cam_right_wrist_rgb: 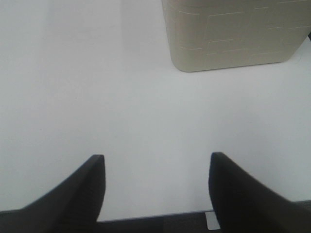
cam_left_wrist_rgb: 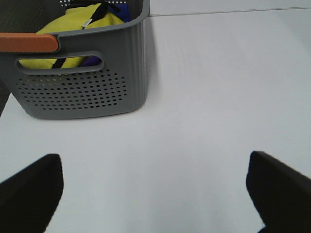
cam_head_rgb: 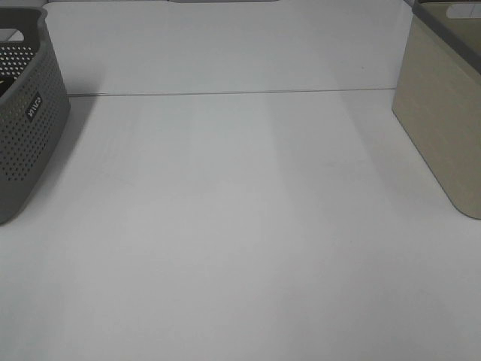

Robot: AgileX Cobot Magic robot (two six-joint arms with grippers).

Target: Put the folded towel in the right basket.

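The right basket point(cam_head_rgb: 448, 113) is beige with a grey rim and stands at the right edge of the white table; it also shows in the right wrist view point(cam_right_wrist_rgb: 238, 31). No loose folded towel shows on the table. A grey perforated basket point(cam_head_rgb: 22, 120) at the left holds yellow and blue cloth point(cam_left_wrist_rgb: 73, 24), seen in the left wrist view. My left gripper point(cam_left_wrist_rgb: 155, 194) is open and empty above bare table, near the grey basket point(cam_left_wrist_rgb: 82, 73). My right gripper point(cam_right_wrist_rgb: 156, 189) is open and empty near the table's front edge. Neither arm shows in the exterior view.
The white table point(cam_head_rgb: 240, 226) has a seam line across its back part. An orange handle strip point(cam_left_wrist_rgb: 29, 42) lies along the grey basket's rim. A dark edge of the table point(cam_right_wrist_rgb: 155, 223) shows under my right gripper.
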